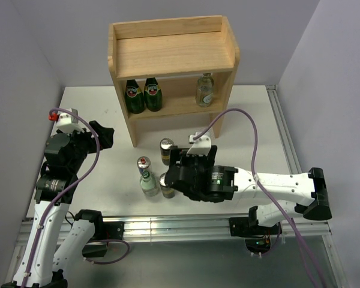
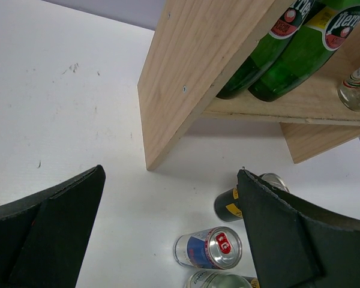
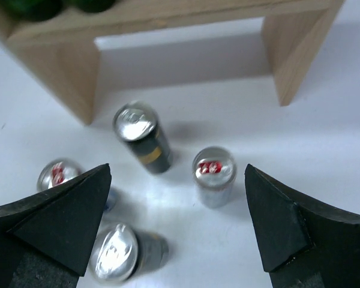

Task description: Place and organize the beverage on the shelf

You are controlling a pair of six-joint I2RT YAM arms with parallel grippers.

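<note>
Four slim cans stand upright in a loose cluster on the white table (image 2: pixel 60 108), just in front of the wooden shelf (image 1: pixel 174 54), near the centre of the overhead view. In the right wrist view a black-and-gold can (image 3: pixel 141 138) sits upper centre and a blue-and-silver can (image 3: pixel 213 175) lies to its right. A second blue-and-silver can (image 3: pixel 55 174) is at the left, half behind a finger. A dark can (image 3: pixel 117 252) is at the bottom; it is probably the other black-and-gold one, though blur makes that uncertain. The shelf's lower board already carries two green glass bottles (image 1: pixel 144 96) at its left end and a clear glass bottle (image 1: pixel 205 90) at its right.

The right gripper (image 3: pixel 177 168) hovers over the cluster with its jaws spread wide and nothing between them. The left gripper (image 2: pixel 171 174) is at the left of the overhead view, apart from the cans, equally wide and empty.

The cans likely have thin, smooth metal walls, so they would be slick and dent under a hard squeeze. Being tall and narrow, they should tip easily. A grip across the body around mid-height seems safest, approached so the fingers miss the neighbouring cans.

The table is flat and matte. The lower board has a free gap between the green and clear bottles, and the rimmed top board is bare. Plain grey walls close in behind the shelf and on both sides of the table.
</note>
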